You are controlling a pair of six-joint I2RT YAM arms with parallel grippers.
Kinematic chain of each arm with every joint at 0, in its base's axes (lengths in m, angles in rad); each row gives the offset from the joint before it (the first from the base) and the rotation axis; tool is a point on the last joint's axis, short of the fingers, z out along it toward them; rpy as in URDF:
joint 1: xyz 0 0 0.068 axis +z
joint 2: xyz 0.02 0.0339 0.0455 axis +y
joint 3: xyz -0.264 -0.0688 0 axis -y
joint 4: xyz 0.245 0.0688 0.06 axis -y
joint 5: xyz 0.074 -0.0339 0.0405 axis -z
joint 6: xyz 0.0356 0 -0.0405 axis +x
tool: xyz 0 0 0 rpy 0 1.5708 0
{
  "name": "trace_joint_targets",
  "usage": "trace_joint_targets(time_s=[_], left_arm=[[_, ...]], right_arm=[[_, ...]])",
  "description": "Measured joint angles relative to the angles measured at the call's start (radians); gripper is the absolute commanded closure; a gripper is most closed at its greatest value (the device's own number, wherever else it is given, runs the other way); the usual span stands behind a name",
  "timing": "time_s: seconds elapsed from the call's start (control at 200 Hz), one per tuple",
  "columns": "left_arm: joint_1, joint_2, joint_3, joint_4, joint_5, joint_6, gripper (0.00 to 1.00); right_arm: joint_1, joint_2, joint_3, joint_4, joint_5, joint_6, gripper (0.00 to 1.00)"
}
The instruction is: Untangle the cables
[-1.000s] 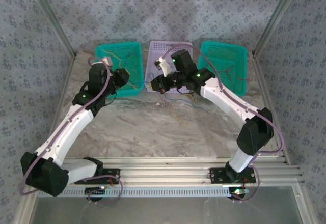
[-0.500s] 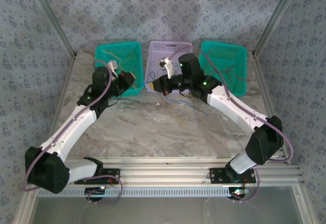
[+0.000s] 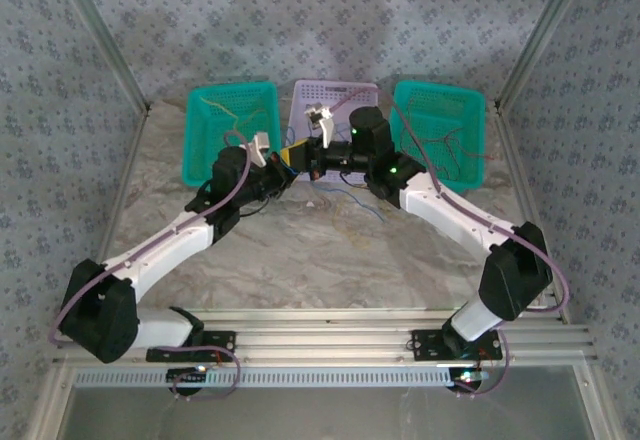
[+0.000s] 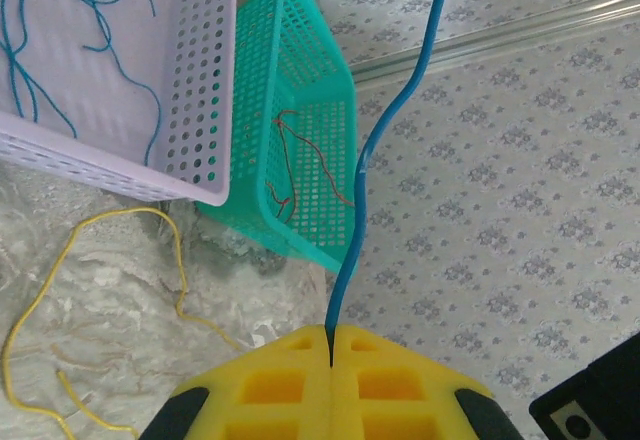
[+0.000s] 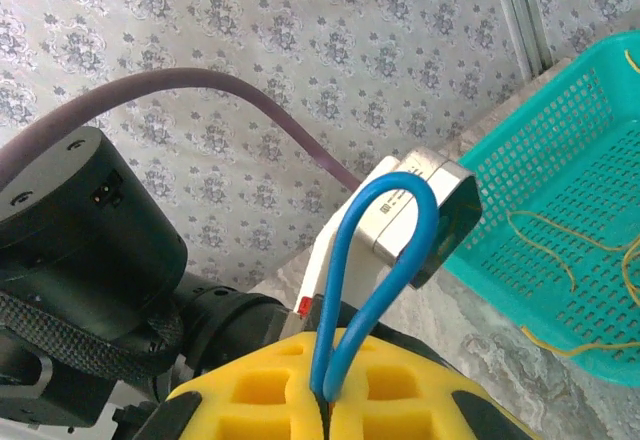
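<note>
From above, we see three plastic baskets in a row at the far edge of the marble table (image 3: pixel 300 250): a teal mesh basket on the left (image 3: pixel 205 150), a lilac perforated basket in the middle (image 3: pixel 335 95) and a second teal mesh basket on the right (image 3: pixel 470 125). The left gripper (image 3: pixel 283 157) and the right gripper (image 3: pixel 305 158) meet just in front of the lilac basket's near left corner, very close to each other. In this view we cannot tell how their jaws stand. Some loose thin wires, blue and yellow (image 3: pixel 352 197), lie on the table just in front of the lilac basket.

In the left wrist view, the left gripper (image 4: pixel 330 345) has its yellow foam pads (image 4: pixel 270 385) pressed together on a thin blue cable (image 4: pixel 360 180), which rises from the seam and leaves the picture at the top. Beside it, the lilac basket (image 4: pixel 200 80) holds several blue wires (image 4: pixel 40 50). The teal basket behind it (image 4: pixel 330 90) holds red wires (image 4: pixel 290 170). A long yellow wire (image 4: pixel 100 222) lies curled on the table (image 4: pixel 110 300) in front of the lilac basket.

In the right wrist view, the right gripper (image 5: pixel 322 392) also has its yellow pads (image 5: pixel 400 390) closed, and they pinch a blue cable that stands up as a narrow loop (image 5: pixel 385 250). Behind the loop are a white and silver box (image 5: pixel 440 200) and a black round housing (image 5: pixel 80 220) with a purple-grey hose (image 5: pixel 230 85). To the right, the teal basket (image 5: pixel 590 90) holds yellow wires (image 5: pixel 545 235).
</note>
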Motion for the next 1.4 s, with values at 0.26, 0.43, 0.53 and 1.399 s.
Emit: trace_joint_targets(time_s=[0.26,0.43,0.53,1.399], left_arm=[[-0.008,0.036,0.0,0.051,0.024,-0.015,0.8],[-0.032,0.029,0.0,0.002,0.121,0.041,0.51],[-0.006,-0.003,-0.002,-0.058,0.157,0.075,0.37],[0.312,-0.311,0.202,-0.797,0.13,0.555,0.01]], right_arm=[[-0.008,-0.009,-0.022,0.006,0.025,-0.002,1.0],[-0.008,-0.044,-0.047,0.032,0.053,-0.023,1.0],[-0.017,-0.086,-0.061,0.039,0.063,-0.028,1.0],[-0.214,0.456,0.413,0.093,0.275,-0.043,1.0]])
